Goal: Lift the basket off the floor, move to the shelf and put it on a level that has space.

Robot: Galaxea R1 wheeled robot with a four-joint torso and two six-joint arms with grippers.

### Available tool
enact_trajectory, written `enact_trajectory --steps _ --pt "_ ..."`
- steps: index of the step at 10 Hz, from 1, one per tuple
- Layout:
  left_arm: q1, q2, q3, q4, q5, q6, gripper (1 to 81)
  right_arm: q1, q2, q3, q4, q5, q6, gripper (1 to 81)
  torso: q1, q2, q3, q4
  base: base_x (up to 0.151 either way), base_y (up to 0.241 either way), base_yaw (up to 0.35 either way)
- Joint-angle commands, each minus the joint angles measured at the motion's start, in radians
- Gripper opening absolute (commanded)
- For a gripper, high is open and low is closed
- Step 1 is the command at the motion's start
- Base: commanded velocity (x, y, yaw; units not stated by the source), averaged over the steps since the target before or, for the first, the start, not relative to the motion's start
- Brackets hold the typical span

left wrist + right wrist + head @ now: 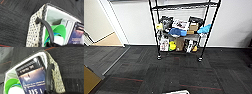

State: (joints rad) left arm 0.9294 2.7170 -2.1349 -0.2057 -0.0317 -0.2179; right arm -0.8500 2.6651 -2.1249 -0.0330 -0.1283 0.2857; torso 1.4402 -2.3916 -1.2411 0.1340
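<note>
The basket [34, 31] has beige woven sides and a white rim, and holds a green item and a dark blue box. Its black handle [48, 27] arches up into my left gripper [50, 45], which is shut on it. The basket [55, 78] has a second handle [48, 79] on the other side, and this one runs into my right gripper [48, 92], also shut on it. In the head view the basket's white rim [176, 92] peeks in at the near edge. The shelf [182, 30] stands ahead against the wall on the floor [146, 72]. The level [184, 5] looks bare.
The shelf's lower tiers are packed with boxes, a blue cloth and a yellow item [172, 45]. An open doorway [107, 40] with tan wooden flooring lies at the left. A brown object [89, 80] sits at the near left. A thin red line [126, 79] crosses the carpet.
</note>
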Motion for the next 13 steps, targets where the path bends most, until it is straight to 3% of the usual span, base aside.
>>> enact_trajectory --steps 1,4,6,8,9,13 --pt "-0.106 -0.005 0.045 -0.004 0.029 -0.014 1.0 0.105 -0.006 0.043 0.025 -0.030 0.013 1.0 0.000 0.000 0.000 0.000 0.000 0.000 0.000" --pt "-0.093 -0.035 0.096 -0.014 0.033 -0.015 1.0 0.087 -0.014 0.062 0.042 -0.008 0.026 1.0 0.000 0.000 0.000 0.000 0.000 0.000 0.000" --pt "-0.089 -0.072 0.156 -0.011 0.033 -0.015 1.0 0.055 -0.018 0.086 0.081 0.071 0.030 1.0 0.000 0.000 0.000 0.000 0.000 0.000 0.000" --pt "-0.089 -0.098 0.210 -0.007 0.032 -0.015 1.0 0.041 -0.021 0.112 0.093 0.099 0.039 1.0 0.000 0.000 0.000 0.000 0.000 0.000 0.000" --pt "-0.089 -0.098 0.211 -0.004 0.032 -0.015 1.0 0.033 -0.029 0.126 0.093 0.114 0.053 1.0 -0.064 0.100 0.000 0.000 0.000 0.000 0.000" --pt "-0.102 -0.077 0.187 0.028 0.061 -0.012 1.0 0.022 -0.038 0.142 0.091 0.142 0.073 1.0 -0.114 0.180 0.000 0.000 0.000 0.000 0.000"
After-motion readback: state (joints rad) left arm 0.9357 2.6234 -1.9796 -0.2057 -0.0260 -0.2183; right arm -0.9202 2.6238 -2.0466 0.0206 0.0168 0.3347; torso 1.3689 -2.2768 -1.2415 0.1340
